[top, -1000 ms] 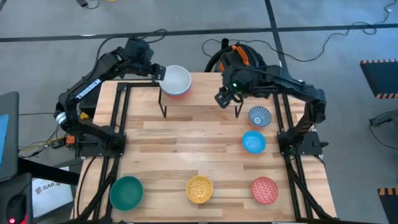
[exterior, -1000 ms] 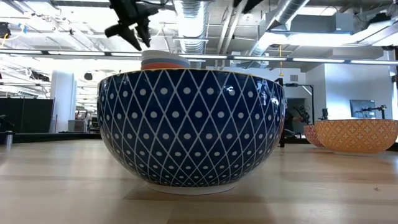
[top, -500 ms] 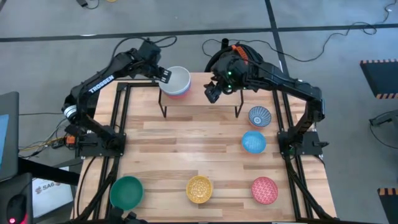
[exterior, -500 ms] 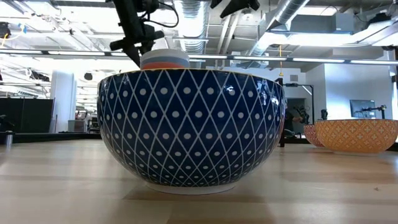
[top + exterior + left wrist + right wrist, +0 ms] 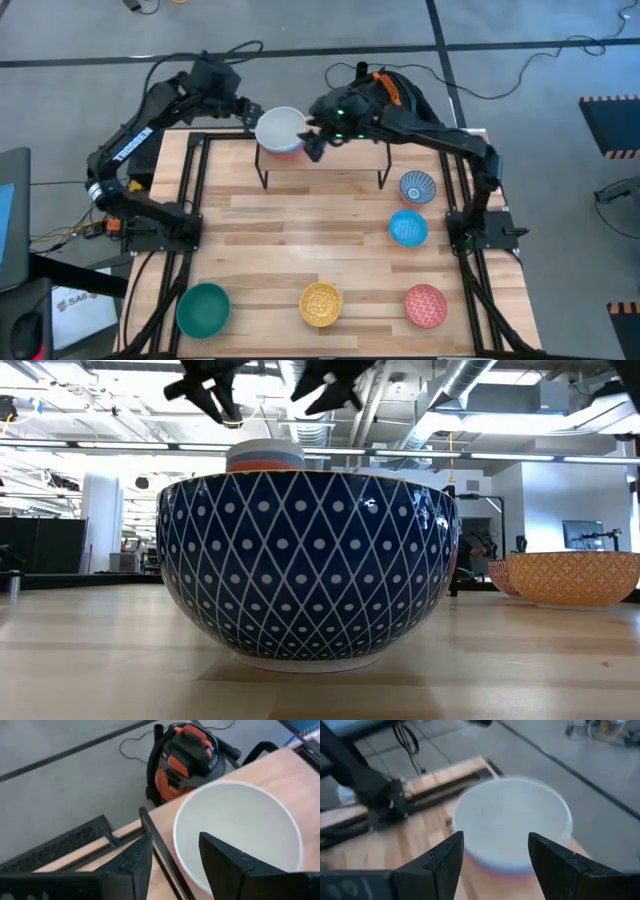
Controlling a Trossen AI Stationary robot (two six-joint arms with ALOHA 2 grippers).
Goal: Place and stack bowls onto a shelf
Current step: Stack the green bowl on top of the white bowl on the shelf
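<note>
Right gripper [image 5: 312,143], fingers apart and empty, hangs just beside the white bowl [image 5: 279,128] topping the stack on the shelf [image 5: 345,146]. Left gripper [image 5: 250,113], also apart, flanks the bowl's other side.

I see the white bowl [image 5: 281,127] stacked upright on an orange-red bowl [image 5: 285,150] atop the shelf [image 5: 345,150], between my left end effector [image 5: 243,108] and right end effector [image 5: 312,140], both partly open and gripping nothing.
</note>
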